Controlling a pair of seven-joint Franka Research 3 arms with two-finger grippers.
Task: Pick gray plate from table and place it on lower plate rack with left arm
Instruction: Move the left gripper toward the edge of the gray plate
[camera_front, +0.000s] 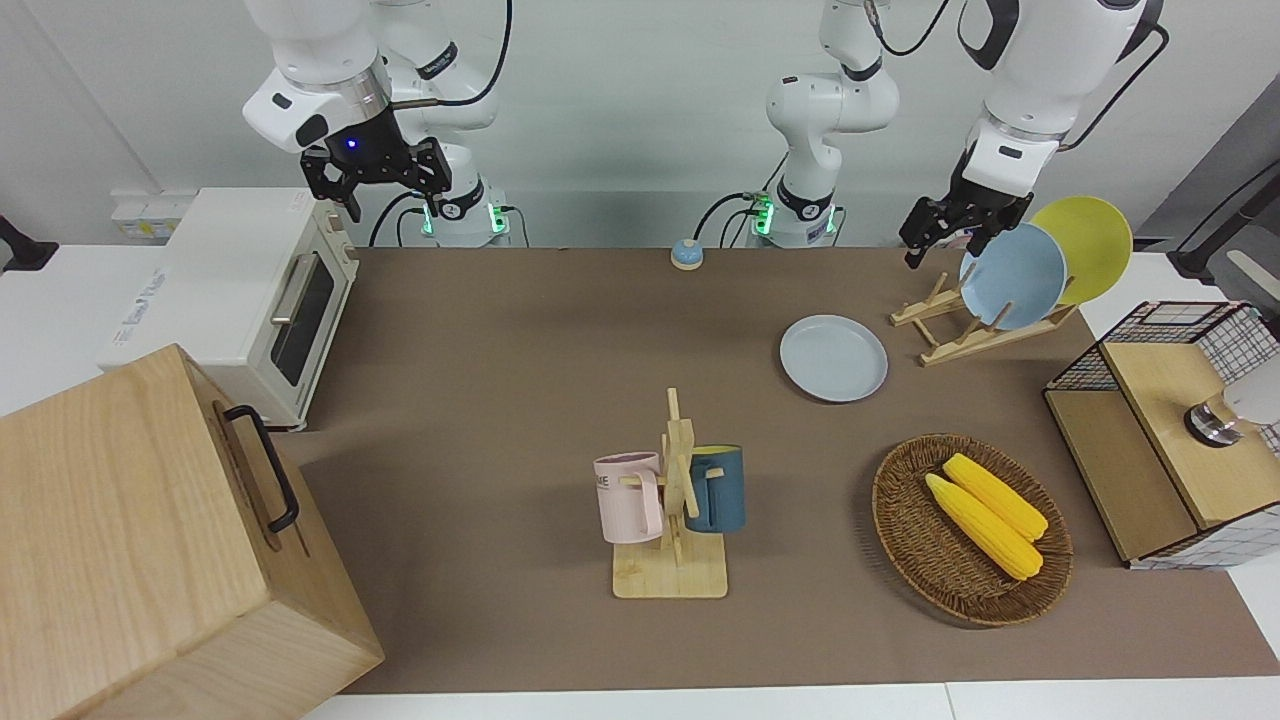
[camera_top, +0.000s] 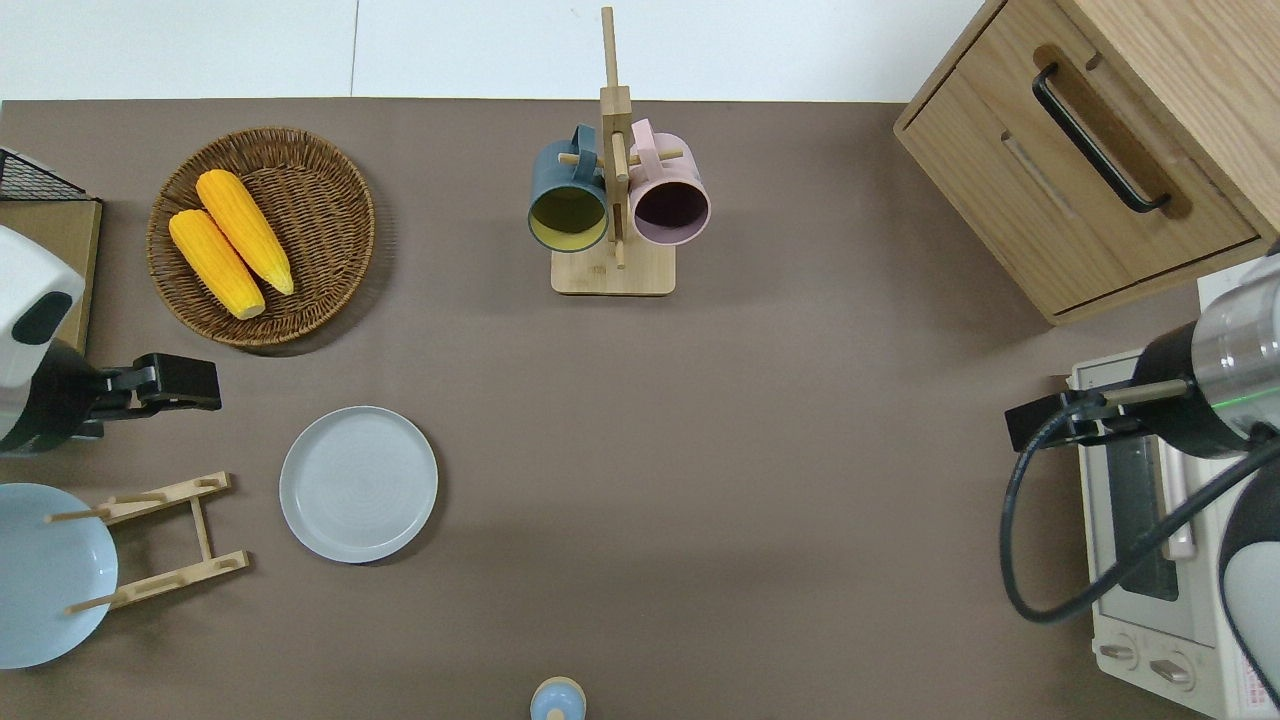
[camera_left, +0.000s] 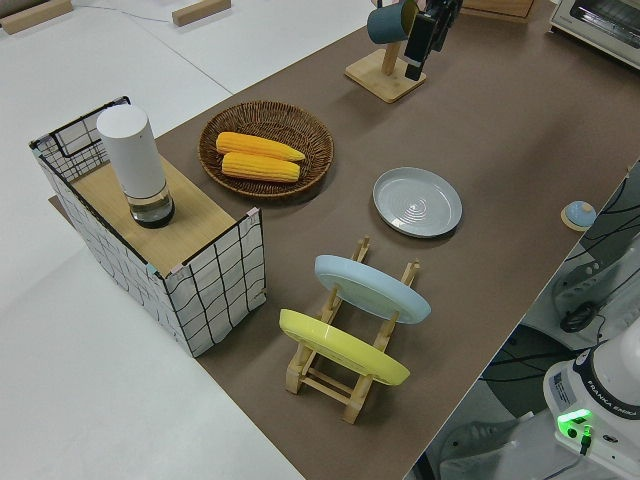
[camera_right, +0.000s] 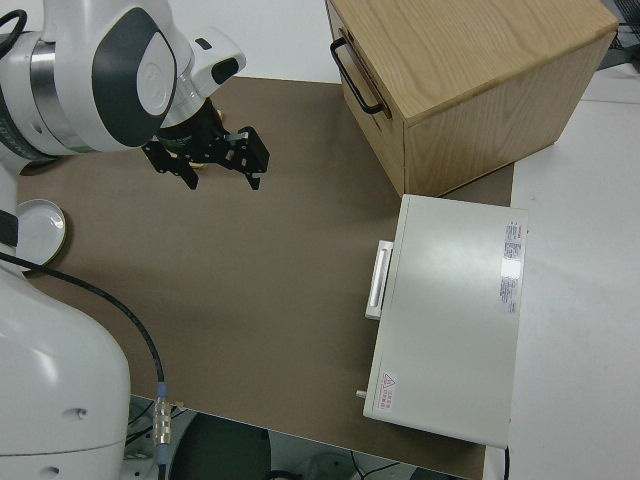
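The gray plate (camera_front: 833, 357) (camera_top: 358, 483) (camera_left: 417, 201) lies flat on the brown table (camera_front: 520, 400), beside the lower plate rack (camera_front: 960, 330) (camera_top: 160, 540) (camera_left: 340, 365), on its right-arm side. Two plates lean in the rack: a blue plate (camera_front: 1012, 275) (camera_left: 372, 288) and a yellow plate (camera_front: 1090, 245) (camera_left: 343, 347). The slots nearest the gray plate stand bare. My left gripper (camera_front: 945, 248) (camera_top: 190, 385) hangs open and holds nothing. It is over the table between the rack and the corn basket, off the gray plate's rim. My right arm is parked, its gripper (camera_front: 380, 185) (camera_right: 205, 170) open.
A wicker basket (camera_front: 900, 520) (camera_top: 330, 220) with two corn cobs sits farther from the robots than the gray plate. A mug stand (camera_front: 672, 540) (camera_top: 612, 270) holds two mugs mid-table. A wire shelf (camera_front: 1160, 330), a toaster oven (camera_front: 250, 300), a wooden cabinet (camera_front: 150, 540) and a small blue bell (camera_front: 686, 254) are also here.
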